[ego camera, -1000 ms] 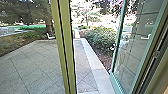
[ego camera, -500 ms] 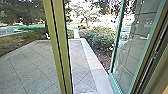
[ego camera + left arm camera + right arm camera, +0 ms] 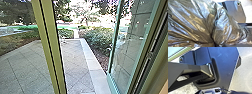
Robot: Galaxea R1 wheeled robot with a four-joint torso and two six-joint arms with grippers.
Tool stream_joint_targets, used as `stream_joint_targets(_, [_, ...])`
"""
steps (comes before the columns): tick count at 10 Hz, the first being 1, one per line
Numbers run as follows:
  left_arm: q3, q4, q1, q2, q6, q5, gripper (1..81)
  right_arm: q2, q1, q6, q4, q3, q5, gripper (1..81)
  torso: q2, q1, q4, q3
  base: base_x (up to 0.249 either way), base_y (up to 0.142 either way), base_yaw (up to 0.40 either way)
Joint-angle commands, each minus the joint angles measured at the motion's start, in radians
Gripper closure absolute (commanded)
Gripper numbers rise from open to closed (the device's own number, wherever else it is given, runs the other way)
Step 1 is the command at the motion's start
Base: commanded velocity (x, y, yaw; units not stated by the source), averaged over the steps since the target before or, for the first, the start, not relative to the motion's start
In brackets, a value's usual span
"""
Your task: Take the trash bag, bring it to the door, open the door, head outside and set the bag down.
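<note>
Bunching into tight folds, the trash bag (image 3: pixel 199 22) sits clasped in the left gripper (image 3: pixel 216 45). I cannot tell whether the right gripper (image 3: pixel 211 91) is open or closed. Ahead, 1 green upright (image 3: pixel 48 45) crosses the paving (image 3: pixel 25 65), left of a glass door (image 3: pixel 132 45) standing open.

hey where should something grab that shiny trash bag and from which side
Probably the trash bag's gathered waist, coming in crosswise to the folds: they converge there into a narrow pinch, with fuller, looser film on either side.
</note>
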Motion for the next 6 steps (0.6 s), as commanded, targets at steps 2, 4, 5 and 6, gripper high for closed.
stream_joint_targets(2, [0.006, 0.006, -0.045, -0.002, 0.007, 0.069, 81.1, 0.024, 0.032, -0.004, -0.011, 0.015, -0.048, 1.0, 0.000, 0.000, 0.000, 0.000, 0.000, -0.136, 0.000])
stream_joint_targets(4, [0.006, 0.006, -0.045, -0.002, 0.007, 0.069, 81.1, 0.024, 0.032, -0.004, -0.011, 0.015, -0.048, 1.0, 0.000, 0.000, 0.000, 0.000, 0.000, -0.127, 0.000])
stream_joint_targets(5, [0.008, 0.006, -0.045, -0.002, 0.007, 0.069, 81.1, 0.024, 0.032, -0.004, -0.011, 0.015, -0.048, 1.0, 0.000, 0.000, 0.000, 0.000, 0.000, -0.136, 0.000])
stream_joint_targets(6, [0.009, 0.006, -0.045, -0.002, 0.007, 0.069, 81.1, 0.024, 0.032, -0.004, -0.011, 0.015, -0.051, 1.0, 0.000, 0.000, 0.000, 0.000, 0.000, -0.148, 0.000])
